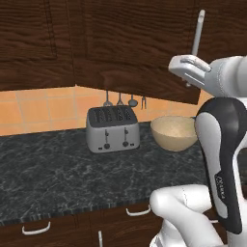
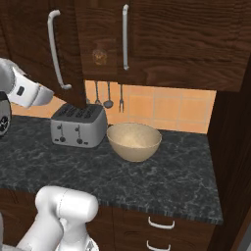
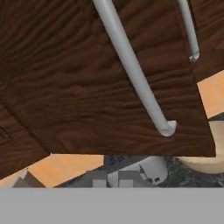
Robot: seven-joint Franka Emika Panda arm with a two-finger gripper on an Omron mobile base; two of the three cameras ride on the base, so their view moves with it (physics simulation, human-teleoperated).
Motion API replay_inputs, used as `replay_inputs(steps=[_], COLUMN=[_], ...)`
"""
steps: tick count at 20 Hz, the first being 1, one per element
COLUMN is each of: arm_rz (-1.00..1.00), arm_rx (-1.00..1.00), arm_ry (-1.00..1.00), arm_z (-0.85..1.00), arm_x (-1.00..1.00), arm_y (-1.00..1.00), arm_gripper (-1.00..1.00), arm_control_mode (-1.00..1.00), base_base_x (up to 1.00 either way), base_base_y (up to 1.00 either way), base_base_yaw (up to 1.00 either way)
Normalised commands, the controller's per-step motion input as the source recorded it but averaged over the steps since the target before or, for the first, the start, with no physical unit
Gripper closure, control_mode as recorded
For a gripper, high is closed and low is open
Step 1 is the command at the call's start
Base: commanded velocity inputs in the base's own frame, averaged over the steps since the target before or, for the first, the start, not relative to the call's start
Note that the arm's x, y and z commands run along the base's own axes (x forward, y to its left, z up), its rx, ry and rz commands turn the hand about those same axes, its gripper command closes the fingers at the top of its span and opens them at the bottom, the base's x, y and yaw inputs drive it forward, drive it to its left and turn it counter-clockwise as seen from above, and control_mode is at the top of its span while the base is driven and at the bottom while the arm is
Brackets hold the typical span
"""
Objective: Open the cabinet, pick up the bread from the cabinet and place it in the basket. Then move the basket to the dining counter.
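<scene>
We count two silver handles point(image 2: 55, 48) on the cabinet point(image 2: 162, 34), one toaster point(image 2: 78, 125), one basket point(image 2: 134, 141) and four hanging utensils point(image 2: 108, 95), our gripper pinched closed.

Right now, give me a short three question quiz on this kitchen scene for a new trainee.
1. True or false: the basket sits on the dark worktop to the right of the toaster, seen from the right base view.
2. What hangs on the tiled wall above the toaster? A) utensils B) mugs C) towels
3. Fill in: the hand is raised near the cabinet door's long silver ____.

Key: 1 true. 2 A, utensils. 3 handle.
</scene>
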Motion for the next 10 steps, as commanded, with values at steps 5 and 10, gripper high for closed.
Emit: replay_inputs(steps=[5,10], arm_rz=[-0.02,-0.01], arm_rx=[-0.01,0.04], arm_ry=[0.03,0.07], arm_z=[0.26,0.10], arm_x=[-0.98,-0.26], arm_y=[-0.13,-1.00], arm_gripper=[-1.00,-1.00], arm_control_mode=[-1.00,-1.00], base_base_x=[0.00,0.00], base_base_y=[0.00,0.00], base_base_yaw=[0.00,0.00])
